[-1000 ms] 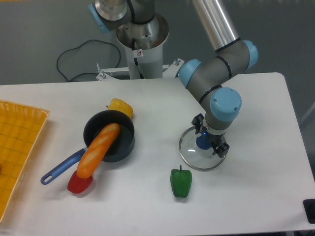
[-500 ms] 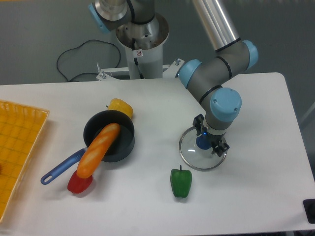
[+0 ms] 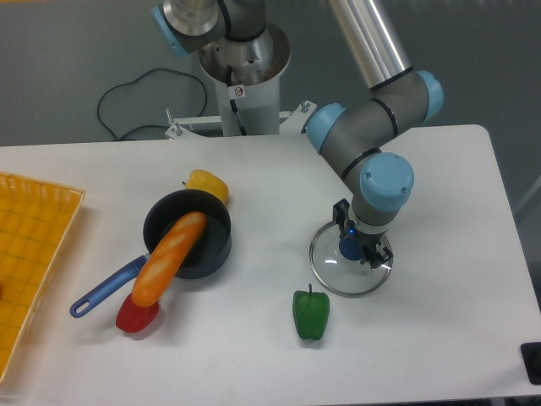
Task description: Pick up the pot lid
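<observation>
There is one pot lid [image 3: 336, 275] with one blue knob [image 3: 349, 248], one black pan [image 3: 155, 222] with one blue handle [image 3: 106, 289], and one bread loaf [image 3: 171, 257]. There are two peppers, one green pepper [image 3: 311, 316] and one yellow pepper [image 3: 210, 183], plus one red vegetable [image 3: 136, 316], partly hidden. One yellow crate [image 3: 35, 245] shows in part.

A pale surface [image 3: 254, 338] is stretching across the view. Behind it, a dark cable [image 3: 107, 85] is curling over a darker area [image 3: 42, 68]; something yellow [image 3: 34, 245] is edging the left side.
</observation>
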Controlling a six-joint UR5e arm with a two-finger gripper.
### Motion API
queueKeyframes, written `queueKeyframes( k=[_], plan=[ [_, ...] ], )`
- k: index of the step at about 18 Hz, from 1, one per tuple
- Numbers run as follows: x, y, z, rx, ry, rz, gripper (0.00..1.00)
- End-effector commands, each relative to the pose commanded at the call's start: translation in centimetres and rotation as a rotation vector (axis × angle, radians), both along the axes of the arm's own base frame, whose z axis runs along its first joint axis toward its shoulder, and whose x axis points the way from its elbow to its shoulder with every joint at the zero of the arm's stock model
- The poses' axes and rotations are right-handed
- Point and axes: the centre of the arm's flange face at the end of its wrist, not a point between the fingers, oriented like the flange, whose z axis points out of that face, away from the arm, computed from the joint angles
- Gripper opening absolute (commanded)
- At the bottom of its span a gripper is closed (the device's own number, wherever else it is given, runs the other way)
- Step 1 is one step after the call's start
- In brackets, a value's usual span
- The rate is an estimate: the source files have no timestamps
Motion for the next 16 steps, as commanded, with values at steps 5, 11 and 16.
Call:
queueKeyframes(
  k=[5,11,16],
  plan=[
    [0.1,0.1,0.0,-0.003,0.000,0.011,0.53],
    [-0.1,0.2,0.5,-0.002,0.008,0.012,0.48],
    [-0.4,0.6,1.9,0.006,0.022,0.006,0.49]
  ],
)
